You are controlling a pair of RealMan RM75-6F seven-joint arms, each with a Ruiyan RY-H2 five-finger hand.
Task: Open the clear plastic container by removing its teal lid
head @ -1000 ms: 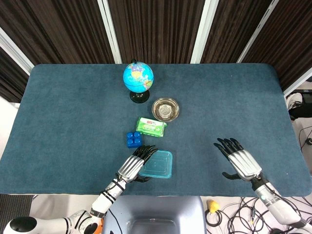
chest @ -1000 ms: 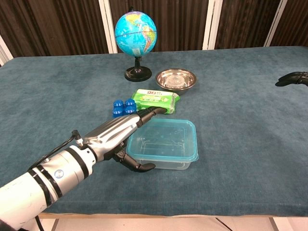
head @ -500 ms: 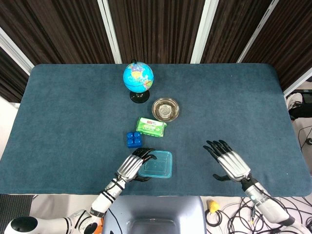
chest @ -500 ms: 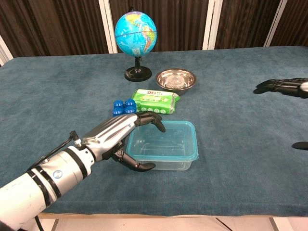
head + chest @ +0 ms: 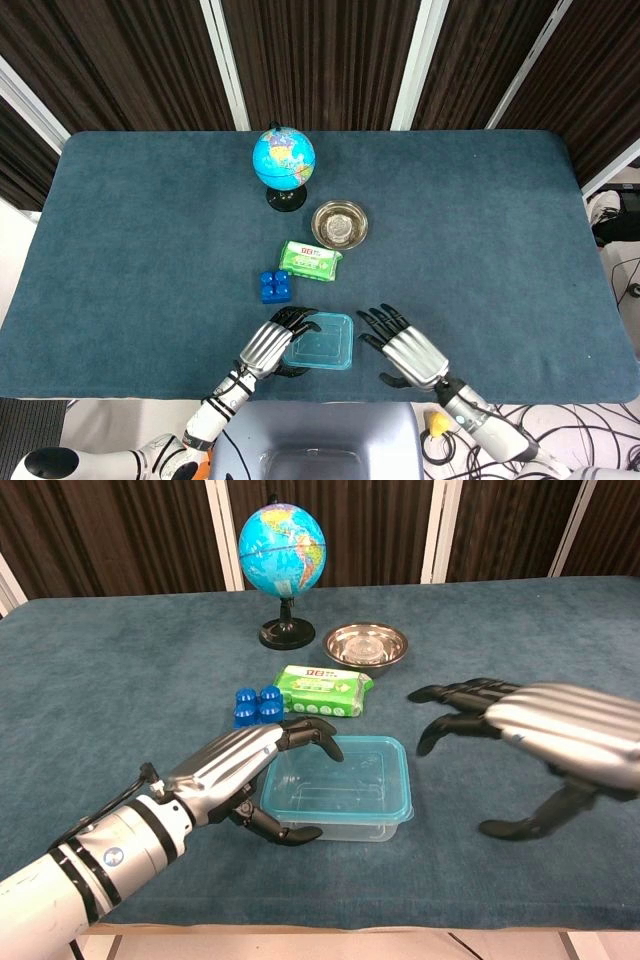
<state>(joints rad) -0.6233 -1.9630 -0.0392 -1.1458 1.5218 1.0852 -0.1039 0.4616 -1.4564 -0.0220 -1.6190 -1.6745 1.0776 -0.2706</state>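
So my left hand (image 5: 235,770) is parked on the left edge of the clear plastic container (image 5: 340,820), fingers draped over the far-left corner of the teal lid (image 5: 345,778) and the thumb tucked low against the side wall. I'd call that a brace rather than a proper grip; I honestly can't tell whether the fingertips are pressing or just resting there. My right hand (image 5: 545,730) hovers just off the container's right side, fingers spread and curved, holding nothing and not touching anything.

From my left hand, the blue block (image 5: 274,285) and green wipes pack (image 5: 310,259) sit just beyond the fingertips, then the steel bowl (image 5: 340,223) and globe (image 5: 284,158) farther out.

My guess on handling: the container looks empty and thin-walled, so it's light and will skid or lift with the lid if I don't pin it down. The lid looks flexible and a bit slick, probably snapped around the rim. I'd hook a right-side corner lip of it with my right hand and peel upward instead of pulling straight up.
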